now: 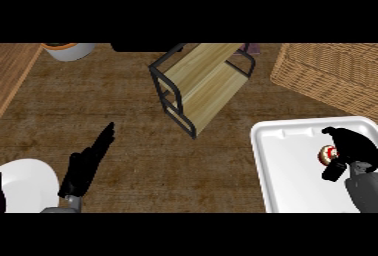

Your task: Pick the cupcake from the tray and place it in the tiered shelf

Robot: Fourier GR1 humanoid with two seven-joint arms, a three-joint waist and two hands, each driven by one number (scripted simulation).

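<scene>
Your black right hand (353,150) sits at four o'clock over the white rectangular tray (288,165), fingers and thumb curled around the small red-and-white cupcake (325,154), which is still on the tray. The black-framed wooden tiered shelf (203,82) stands at twelve o'clock, well apart. Your black left hand (88,165) rests at eight o'clock, fingers straight.

Light is even and fairly dim over the brown table (133,150), with no clear source. The white tray (295,165) is the brightest area, without glare. Shadows are faint. The black hands show little surface detail.
</scene>
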